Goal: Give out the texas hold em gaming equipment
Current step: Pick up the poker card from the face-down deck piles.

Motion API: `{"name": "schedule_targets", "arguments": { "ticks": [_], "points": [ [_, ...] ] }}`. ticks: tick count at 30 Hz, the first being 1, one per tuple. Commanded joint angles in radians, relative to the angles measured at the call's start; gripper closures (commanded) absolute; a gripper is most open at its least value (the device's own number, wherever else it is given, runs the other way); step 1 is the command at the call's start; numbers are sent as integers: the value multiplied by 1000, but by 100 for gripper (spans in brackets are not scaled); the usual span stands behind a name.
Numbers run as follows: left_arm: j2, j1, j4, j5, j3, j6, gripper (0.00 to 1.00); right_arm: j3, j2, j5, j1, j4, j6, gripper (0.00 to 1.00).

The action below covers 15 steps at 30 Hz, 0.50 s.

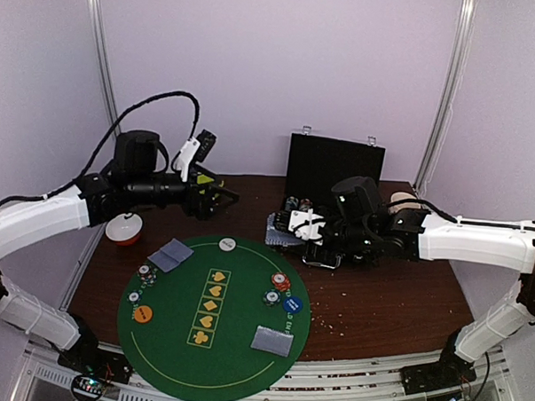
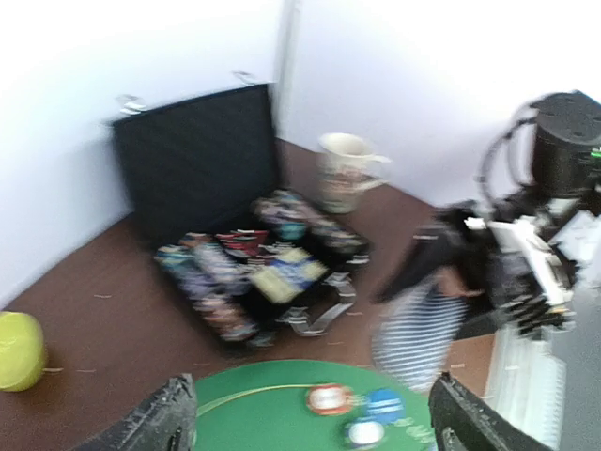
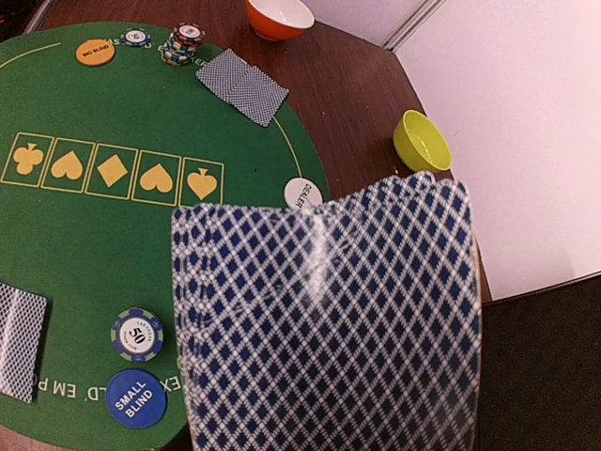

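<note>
While the left gripper [image 1: 223,197] hangs above the table's back-left part, its fingers [image 2: 160,418] stand wide apart with nothing between them. The right gripper [image 1: 295,227] sits over the open black case [image 1: 334,166], apparently clamped on a deck of playing cards [image 3: 329,319]; the deck hides its fingers in the wrist view. On the green mat [image 1: 242,368], one card pile [image 1: 170,255] lies at the far left edge and a second card pile [image 1: 272,341] at the near right. The white dealer button [image 1: 227,244] rests at the far edge. The orange button [image 1: 142,314] lies on the left, near the left chips [image 1: 146,271]. The blue button [image 1: 291,304] lies just beside the right chips [image 1: 282,281].
</note>
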Motion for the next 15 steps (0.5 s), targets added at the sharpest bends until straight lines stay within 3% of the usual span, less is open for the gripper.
{"name": "schedule_targets", "arguments": {
  "ticks": [1, 7, 12, 15],
  "points": [
    [71, -113, 306, 130, -113, -213, 7, 24, -16, -18, 10, 39, 35, 52],
    [169, -185, 440, 123, -114, -309, 6, 18, -13, -27, 13, 58, 40, 52],
    [244, -186, 555, 125, -106, -405, 10, 12, -7, -24, 17, 59, 42, 52],
    [286, -196, 545, 144, -65, -394, 15, 8, -9, -24, 18, 63, 42, 52]
  ]
}}
